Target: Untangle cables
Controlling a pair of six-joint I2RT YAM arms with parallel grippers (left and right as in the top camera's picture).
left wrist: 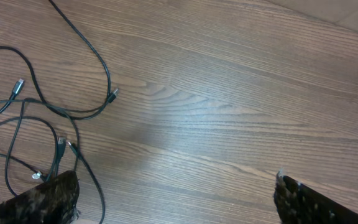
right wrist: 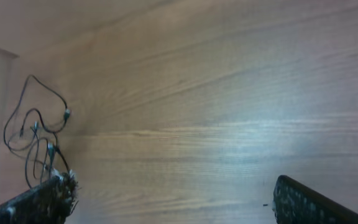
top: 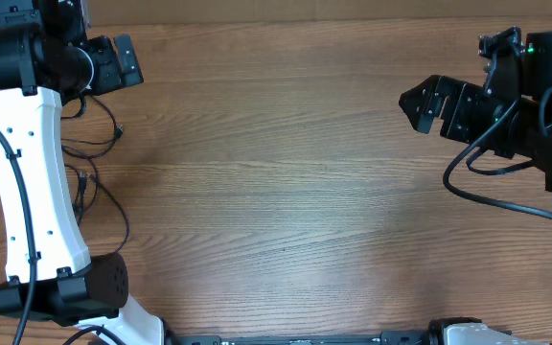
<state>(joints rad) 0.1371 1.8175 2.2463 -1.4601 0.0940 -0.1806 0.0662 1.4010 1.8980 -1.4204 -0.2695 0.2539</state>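
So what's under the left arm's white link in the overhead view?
Thin black cables loop out on both sides of the left arm, lying on the wooden table. The stretch beneath the link is covered, so how they cross there cannot be seen.

Middle and right of table (top: 286,192): open wood, wide room to pass. Left edge: cables (left wrist: 48,107) lie in loose overlapping loops, flat on the wood. White link of left arm (top: 32,182) runs over part of them, blocking approach from above. Right arm (top: 535,105) fills the far right corner.
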